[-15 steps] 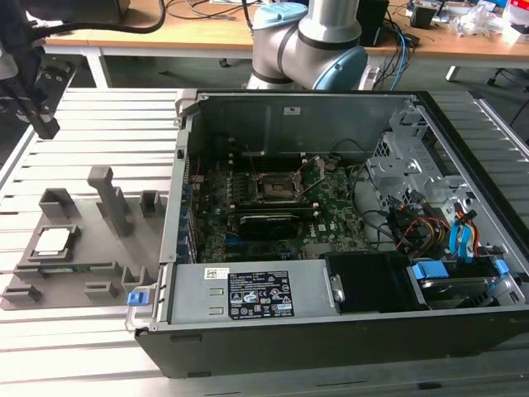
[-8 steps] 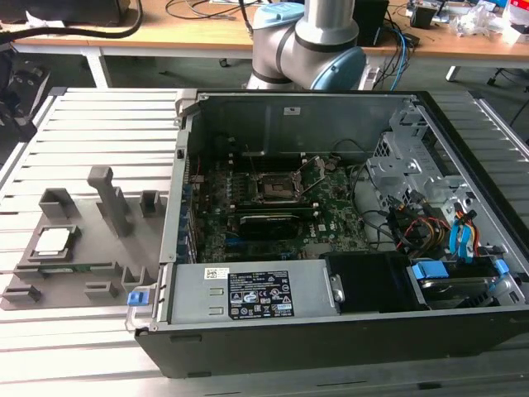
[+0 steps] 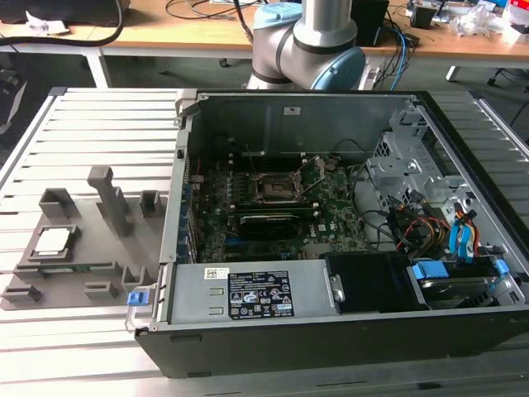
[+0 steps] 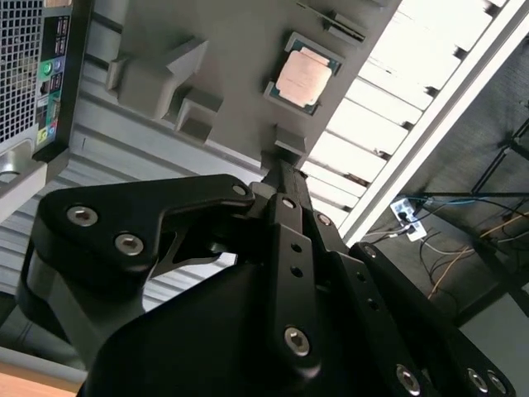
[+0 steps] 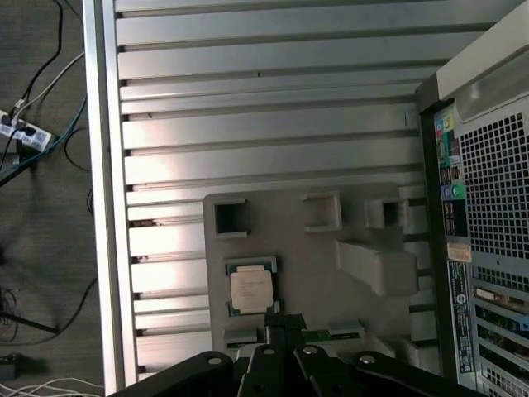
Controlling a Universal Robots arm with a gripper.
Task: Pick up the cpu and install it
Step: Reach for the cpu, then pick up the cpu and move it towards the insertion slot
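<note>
Slatted metal table carries a grey tray near one edge, beside an open computer case. The cpu lies in the tray, just beyond the clenched, empty end effector, not touching it.

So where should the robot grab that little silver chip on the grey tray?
Probably from straight above, pinching two opposite edges of the cpu: it lies flat, top up, in a shallow pocket of the grey tray.
</note>
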